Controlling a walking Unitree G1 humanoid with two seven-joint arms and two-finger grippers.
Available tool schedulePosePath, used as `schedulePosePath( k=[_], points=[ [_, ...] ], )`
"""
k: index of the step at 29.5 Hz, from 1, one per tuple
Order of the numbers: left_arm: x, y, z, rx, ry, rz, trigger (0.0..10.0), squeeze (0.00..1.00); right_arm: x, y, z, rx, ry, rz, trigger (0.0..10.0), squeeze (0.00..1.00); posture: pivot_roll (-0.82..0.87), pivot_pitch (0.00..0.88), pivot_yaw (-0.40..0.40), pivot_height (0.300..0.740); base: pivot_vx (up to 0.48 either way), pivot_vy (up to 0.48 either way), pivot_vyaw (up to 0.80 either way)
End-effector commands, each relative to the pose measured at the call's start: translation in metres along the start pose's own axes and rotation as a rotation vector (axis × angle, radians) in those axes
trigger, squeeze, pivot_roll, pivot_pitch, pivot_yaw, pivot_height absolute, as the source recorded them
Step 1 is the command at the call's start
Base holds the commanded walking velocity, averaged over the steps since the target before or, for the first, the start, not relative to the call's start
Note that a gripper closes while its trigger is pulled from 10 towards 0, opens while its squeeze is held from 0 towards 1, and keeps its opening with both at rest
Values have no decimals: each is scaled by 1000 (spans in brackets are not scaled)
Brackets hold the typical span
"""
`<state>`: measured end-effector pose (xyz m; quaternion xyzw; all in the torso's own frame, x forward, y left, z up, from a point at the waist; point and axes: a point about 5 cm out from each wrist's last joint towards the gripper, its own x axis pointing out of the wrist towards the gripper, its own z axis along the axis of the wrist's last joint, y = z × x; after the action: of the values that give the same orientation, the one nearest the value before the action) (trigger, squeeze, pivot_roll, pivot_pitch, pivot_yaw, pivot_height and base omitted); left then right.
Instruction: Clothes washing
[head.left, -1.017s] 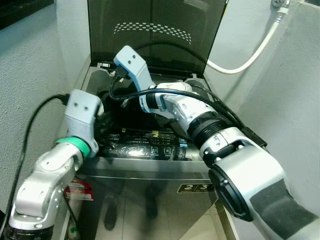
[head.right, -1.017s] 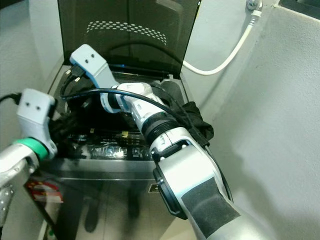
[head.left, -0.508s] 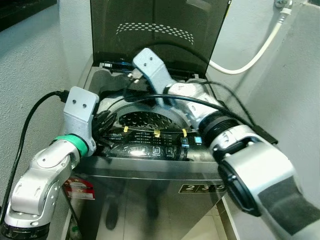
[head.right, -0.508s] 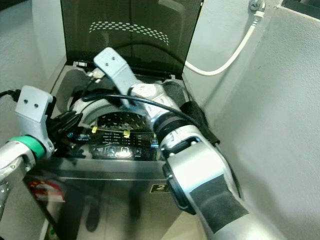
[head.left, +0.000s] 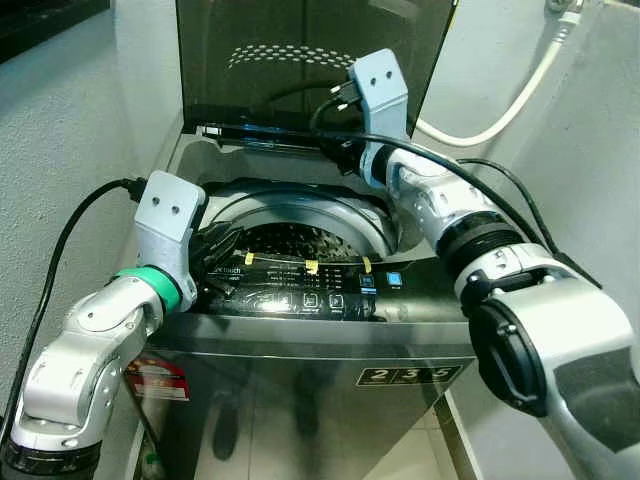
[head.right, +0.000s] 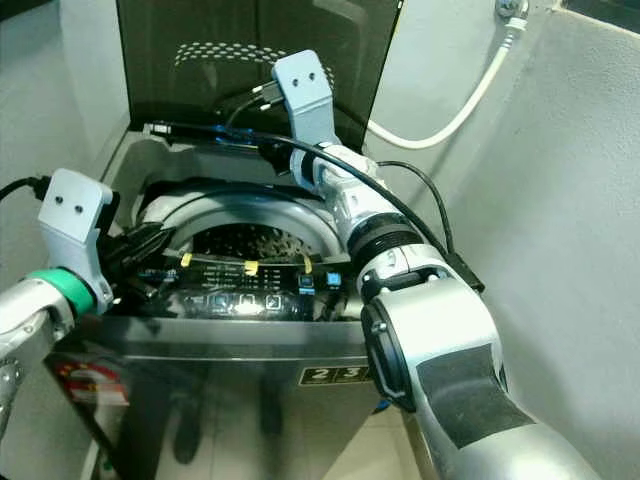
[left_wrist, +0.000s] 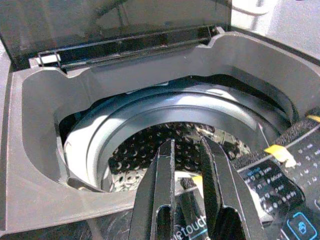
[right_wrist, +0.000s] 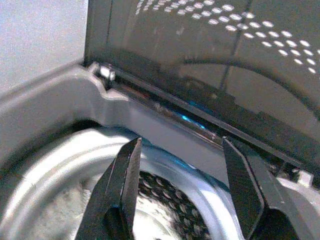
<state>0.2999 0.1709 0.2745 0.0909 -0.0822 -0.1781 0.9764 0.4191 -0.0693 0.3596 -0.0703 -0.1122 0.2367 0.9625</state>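
Against the grey wall stands a top-loading washer (head.left: 300, 350) with its dark lid (head.left: 310, 60) raised upright at the back. Its perforated drum (left_wrist: 165, 150) lies open beneath a pale plastic ring, and I can make out no clothing inside it, though part of the drum is hidden. Along the front edge runs a black control panel (head.left: 300, 295) with small lit icons and a few yellow tabs. The left gripper (left_wrist: 187, 165) sits low at the front left corner of the washer, just over the panel, its two black fingers (left_wrist: 162, 170) held close together with only a narrow gap and nothing between them, pointing across the drum toward the lid hinge. The right arm reaches over the washer from the right, and the right gripper (right_wrist: 182, 180) is up at the rear of the opening, near the foot of the lid; its fingers (right_wrist: 125, 175) are spread wide apart and hold nothing, with the drum rim and the lid's dotted pattern showing between them. A white hose (head.left: 500, 95) curves down the wall on the right from a tap at the top corner. Below the panel, a red sticker (head.left: 155, 380) marks the washer's shiny front.
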Motion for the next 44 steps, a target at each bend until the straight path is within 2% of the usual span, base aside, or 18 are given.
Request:
schedulePosePath(
  k=[1,3,4,5,7,9,12,13,14,15,17,18,19,21,23,26,32,44],
  points=[
    [1,-2,-3,-17,22,14,10000,0,-6,-12,-8,91,-39,-41,10000,0,112,45,-44,740,0,0,0],
    [0,0,-8,2,44,60,10000,0,-12,-19,-25,160,-42,-103,10000,0,110,42,-44,740,0,0,0],
    [0,0,-8,2,44,60,10000,0,-12,-19,-25,160,-42,-103,10000,0,110,42,-44,740,0,0,0],
    [-1,3,-9,25,33,110,10000,0,-21,-25,-48,197,-47,-164,10000,0,102,35,-43,740,0,0,0],
    [-1,3,-9,25,33,110,10000,0,-21,-25,-48,197,-47,-164,10000,0,102,35,-43,740,0,0,0],
    [-1,4,-6,28,3,154,10000,0,-30,-29,-64,237,-72,-204,10000,0,99,31,-49,740,0,0,0],
    [0,7,-4,9,-9,199,10000,0,-38,-31,-73,241,-105,-247,10000,0,87,23,-52,740,0,0,0],
    [1,7,-5,3,-17,220,10000,0,-48,-27,-85,281,-134,-254,10000,0,73,17,-48,740,0,0,0],
    [1,7,-5,3,-17,220,10000,0,-48,-27,-85,281,-134,-254,10000,0,73,17,-48,740,0,0,0],
    [3,6,-10,-8,-14,237,10000,0,-58,-20,-98,313,-142,-259,10000,0,60,9,-46,740,0,0,0],
    [3,6,-10,-8,-14,237,10000,0,-58,-20,-98,313,-142,-259,10000,0,60,9,-46,740,0,0,0],
    [4,3,-15,-22,-8,244,10000,0,-69,-11,-107,343,-156,-259,10000,0,53,7,-43,740,0,0,0],
    [4,3,-15,-22,-8,244,10000,0,-69,-11,-107,343,-156,-259,10000,0,53,7,-43,740,0,0,0],
    [6,-1,-22,-48,-5,260,10000,0,-79,5,-117,354,-138,-241,10000,0,49,2,-40,740,0,0,0],
    [6,-1,-22,-48,-5,260,10000,0,-79,5,-117,354,-138,-241,10000,0,49,2,-40,740,0,0,0],
    [5,-6,-26,-77,-6,271,10000,0,-80,16,-120,346,-131,-224,10000,0,44,0,-44,740,0,0,0],
    [1,-15,-31,-104,-16,307,10000,0,-81,27,-121,349,-126,-178,10000,0,42,0,-61,740,0,0,0],
    [-1,-11,-30,-102,-39,343,10000,0,-86,31,-110,336,-150,-136,10000,0,47,0,-67,740,0,-212,0]
  ],
)
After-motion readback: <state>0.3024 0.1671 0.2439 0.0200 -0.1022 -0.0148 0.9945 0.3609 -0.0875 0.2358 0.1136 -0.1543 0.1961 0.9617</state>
